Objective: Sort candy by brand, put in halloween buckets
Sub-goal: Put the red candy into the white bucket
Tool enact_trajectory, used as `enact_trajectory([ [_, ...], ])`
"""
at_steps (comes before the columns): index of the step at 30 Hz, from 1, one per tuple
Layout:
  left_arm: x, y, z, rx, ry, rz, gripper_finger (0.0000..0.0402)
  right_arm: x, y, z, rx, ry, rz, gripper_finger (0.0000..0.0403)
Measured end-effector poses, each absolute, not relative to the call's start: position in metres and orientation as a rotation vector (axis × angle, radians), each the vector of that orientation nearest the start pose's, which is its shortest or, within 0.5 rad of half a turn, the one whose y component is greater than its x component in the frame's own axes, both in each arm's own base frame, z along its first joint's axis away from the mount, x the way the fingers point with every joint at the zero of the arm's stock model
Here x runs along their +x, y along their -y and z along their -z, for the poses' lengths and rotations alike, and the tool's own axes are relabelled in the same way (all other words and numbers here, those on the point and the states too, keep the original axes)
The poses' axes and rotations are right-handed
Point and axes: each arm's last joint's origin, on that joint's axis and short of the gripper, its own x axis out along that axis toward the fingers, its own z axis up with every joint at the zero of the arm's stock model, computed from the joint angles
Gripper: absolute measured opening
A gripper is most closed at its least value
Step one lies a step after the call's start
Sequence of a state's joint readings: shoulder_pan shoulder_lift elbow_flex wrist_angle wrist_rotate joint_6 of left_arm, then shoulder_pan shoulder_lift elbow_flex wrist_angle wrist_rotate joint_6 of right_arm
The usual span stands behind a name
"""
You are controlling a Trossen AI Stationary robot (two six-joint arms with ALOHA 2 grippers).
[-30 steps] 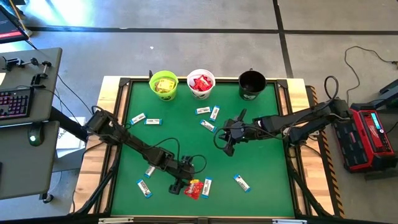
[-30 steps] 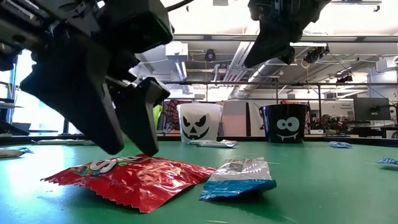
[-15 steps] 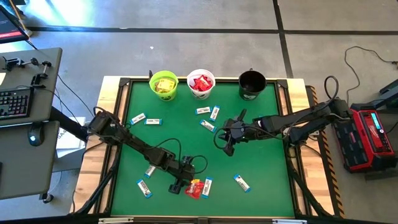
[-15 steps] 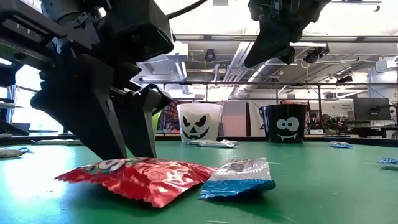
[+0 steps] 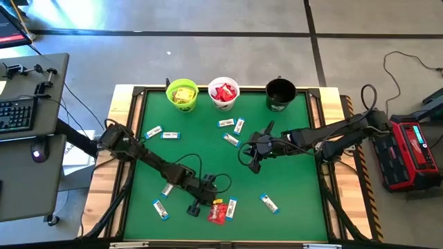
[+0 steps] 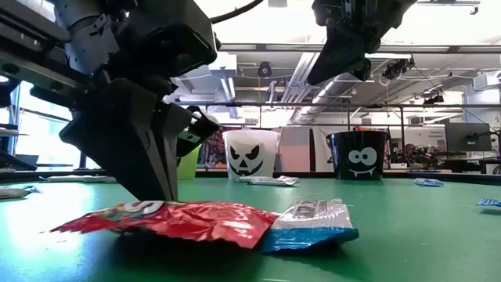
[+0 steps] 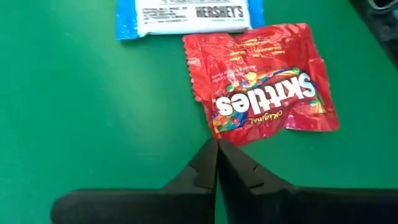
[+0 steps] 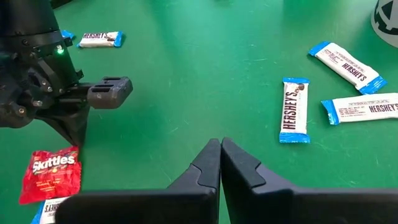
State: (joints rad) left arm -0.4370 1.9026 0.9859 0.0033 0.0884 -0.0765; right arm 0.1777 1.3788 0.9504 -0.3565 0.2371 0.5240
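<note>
On the green worktop [image 5: 291, 173], a red Skittles packet [image 7: 267, 87] lay beside a blue-and-white bar [image 7: 186, 15] near the front edge. The left gripper [image 7: 217, 146] stood closed at the packet's edge, pinching it. The right gripper [image 8: 221, 146] hung closed mid-worktop, empty.

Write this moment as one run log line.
left gripper: shut at red packet edge | right gripper: shut, empty, mid-table
</note>
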Motion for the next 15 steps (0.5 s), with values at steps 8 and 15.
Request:
enact_trajectory([
  [8, 0.332, 0.140, -0.124, -0.031, -0.944, 0.427, 0.0000, 0.282, -0.047, -0.248, 0.336, -0.729, 0.243, 0.0000],
  [15, 0.335, 0.113, -0.147, -0.091, -0.926, 0.367, 0.0000, 0.280, -0.056, -0.248, 0.348, -0.726, 0.241, 0.0000],
])
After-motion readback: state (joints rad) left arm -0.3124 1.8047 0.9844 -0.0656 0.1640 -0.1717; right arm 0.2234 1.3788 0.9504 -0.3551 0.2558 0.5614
